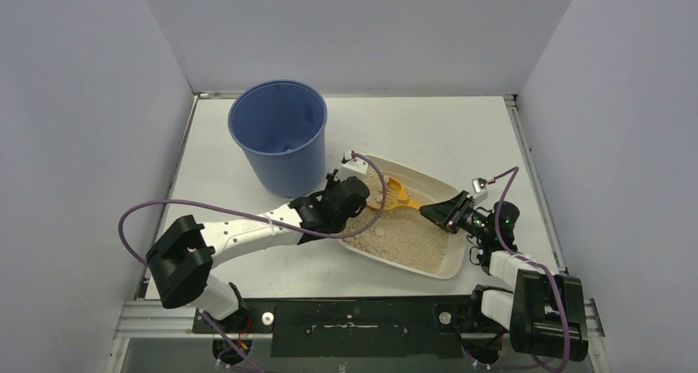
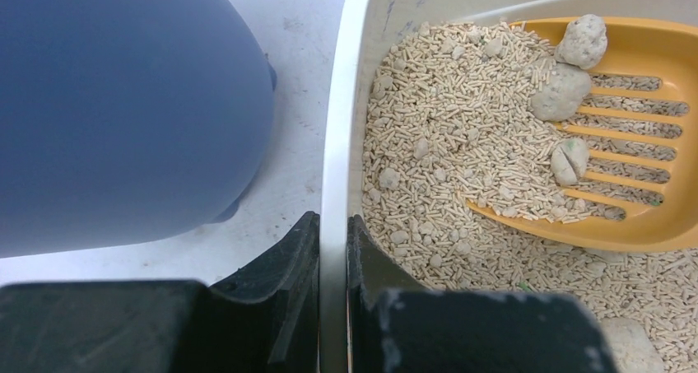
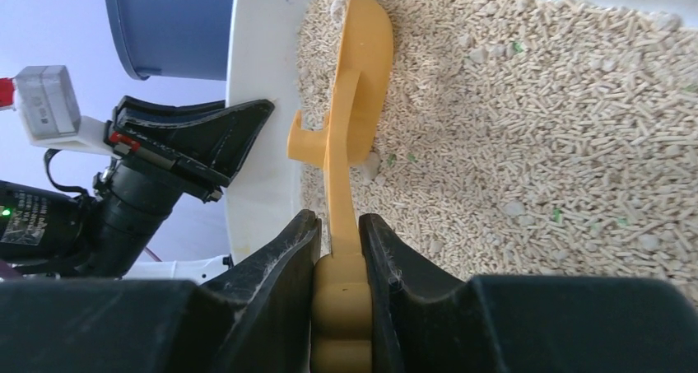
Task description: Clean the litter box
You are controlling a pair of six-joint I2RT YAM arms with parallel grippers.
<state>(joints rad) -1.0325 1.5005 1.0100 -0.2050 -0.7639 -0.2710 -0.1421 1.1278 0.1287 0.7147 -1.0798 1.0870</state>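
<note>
Left claw (image 2: 333,240) is pinched nearly shut on the litter box (image 1: 450,266) rim, with one finger inside the thin white plastic wall and one outside. Right claw (image 3: 339,240) is clamped tight on the flat handle of a yellow slotted scoop (image 2: 646,39). The scoop's bowl lies in tan pellets (image 2: 461,118) and carries three lumpy grey clumps (image 2: 560,93). The shallow, round-cornered box sits on the white worktop (image 1: 444,130), just beside a tall blue round bucket (image 1: 278,134).
</note>
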